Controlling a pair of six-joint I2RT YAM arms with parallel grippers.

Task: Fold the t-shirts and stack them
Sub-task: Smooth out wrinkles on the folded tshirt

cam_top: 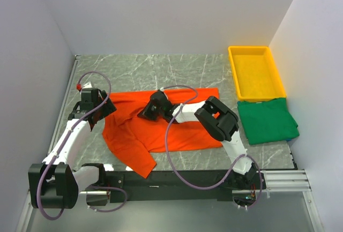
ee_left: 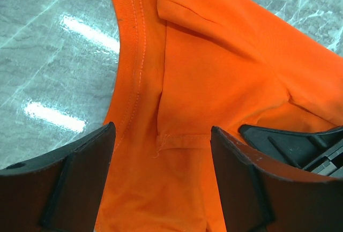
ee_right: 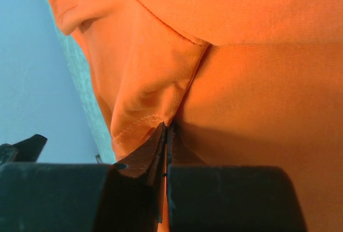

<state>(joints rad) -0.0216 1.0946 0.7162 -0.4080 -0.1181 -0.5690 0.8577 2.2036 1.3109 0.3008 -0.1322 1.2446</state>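
The orange-red t-shirt (cam_top: 179, 130) lies spread on the marble table, one sleeve hanging toward the near edge. My right gripper (cam_top: 146, 112) sits at the shirt's upper middle. In the right wrist view its jaws (ee_right: 168, 128) are pressed together on a raised fold of orange cloth (ee_right: 144, 82). My left gripper (cam_top: 109, 109) hovers over the shirt's left edge. It stands open (ee_left: 162, 135), with a stitched hem (ee_left: 136, 55) between the fingers and nothing gripped. The dark green t-shirt (cam_top: 267, 120) lies folded at the right.
A yellow plastic tray (cam_top: 256, 74) stands at the back right, just behind the green shirt. White walls close in the table on the left, back and right. The right arm's cable (cam_top: 170, 135) loops over the orange shirt.
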